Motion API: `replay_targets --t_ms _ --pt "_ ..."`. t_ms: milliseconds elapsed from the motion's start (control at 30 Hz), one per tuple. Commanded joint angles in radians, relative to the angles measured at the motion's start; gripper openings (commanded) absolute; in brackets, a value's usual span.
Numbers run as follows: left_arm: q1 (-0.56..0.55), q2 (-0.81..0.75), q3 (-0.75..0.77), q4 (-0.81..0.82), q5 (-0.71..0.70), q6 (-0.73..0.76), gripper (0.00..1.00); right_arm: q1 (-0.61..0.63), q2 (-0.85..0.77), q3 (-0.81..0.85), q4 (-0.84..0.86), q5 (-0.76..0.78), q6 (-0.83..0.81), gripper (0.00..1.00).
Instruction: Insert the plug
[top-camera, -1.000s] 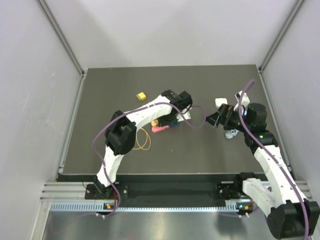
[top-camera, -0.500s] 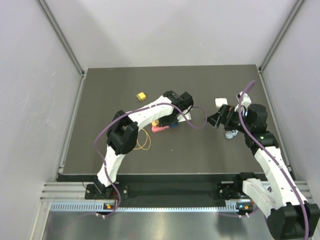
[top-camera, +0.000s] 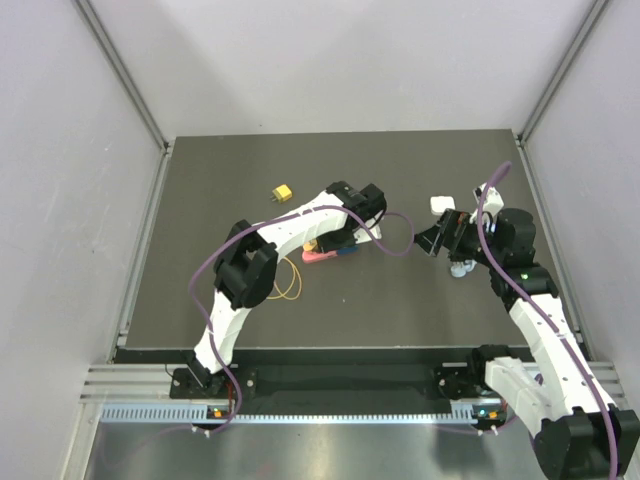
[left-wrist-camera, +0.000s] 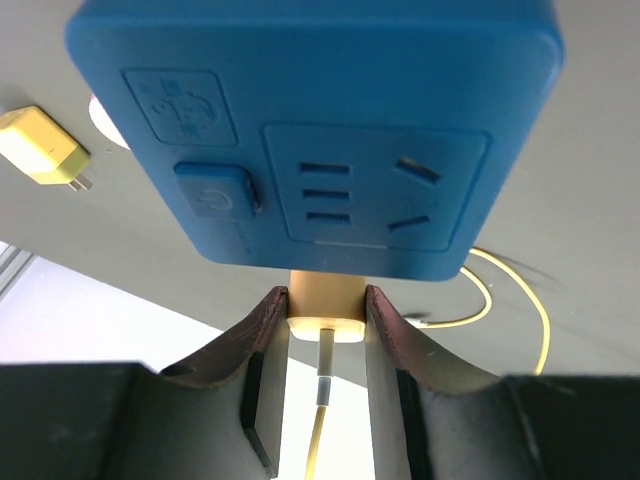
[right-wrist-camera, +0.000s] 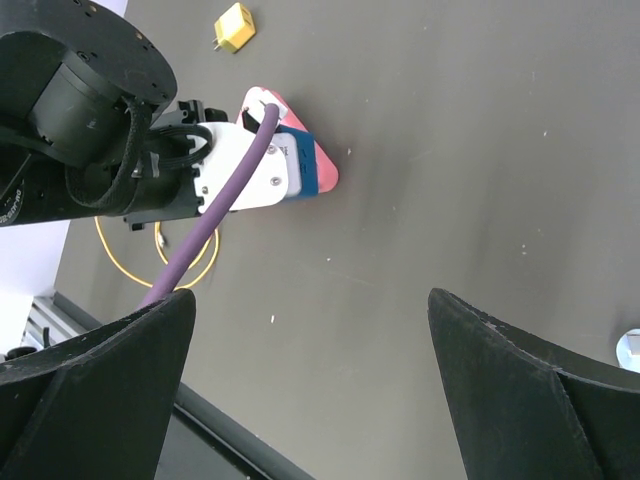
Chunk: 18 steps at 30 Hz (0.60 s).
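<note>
Top view: on the dark desk (top-camera: 200, 200), the left end effector (top-camera: 340, 240) sits near the centre over a blue-and-pink plastic socket block (top-camera: 318, 258). A small yellow cube-shaped adapter (top-camera: 283, 192) lies at ten o'clock from the block, and a thin yellow cable loop (top-camera: 287, 281) at seven o'clock. The right end effector (top-camera: 437, 241) hovers at three o'clock, well apart.

Left wrist view: the left end effector pinches a cream plastic plug (left-wrist-camera: 326, 305) by its flat sides. The plug's nose touches the block's six-o'clock edge; whether it is seated I cannot tell. The plug looks light, rigid and smooth, so probably slippery. The hard body is the place to grip, since its cable would flex. The block may slide when pushed.

Right wrist view: the right end effector is spread wide and holds nothing, with the block at eleven o'clock.
</note>
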<state>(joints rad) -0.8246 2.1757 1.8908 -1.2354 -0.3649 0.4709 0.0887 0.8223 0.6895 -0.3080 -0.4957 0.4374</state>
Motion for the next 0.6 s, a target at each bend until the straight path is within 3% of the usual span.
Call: replay_targets --t_ms 0,533,567 --pt "0.008 0.079 -0.012 0.044 0.029 0.021 0.0 -0.003 -0.028 0.067 0.047 -0.035 -0.002 1.0" --pt "0.033 0.104 0.024 0.037 -0.009 0.002 0.0 -0.004 -0.037 0.079 0.027 -0.018 -0.016 1.0" --pt "0.03 0.092 0.03 0.039 -0.019 0.0 0.12 -0.004 -0.035 0.081 0.03 -0.02 -0.012 1.0"
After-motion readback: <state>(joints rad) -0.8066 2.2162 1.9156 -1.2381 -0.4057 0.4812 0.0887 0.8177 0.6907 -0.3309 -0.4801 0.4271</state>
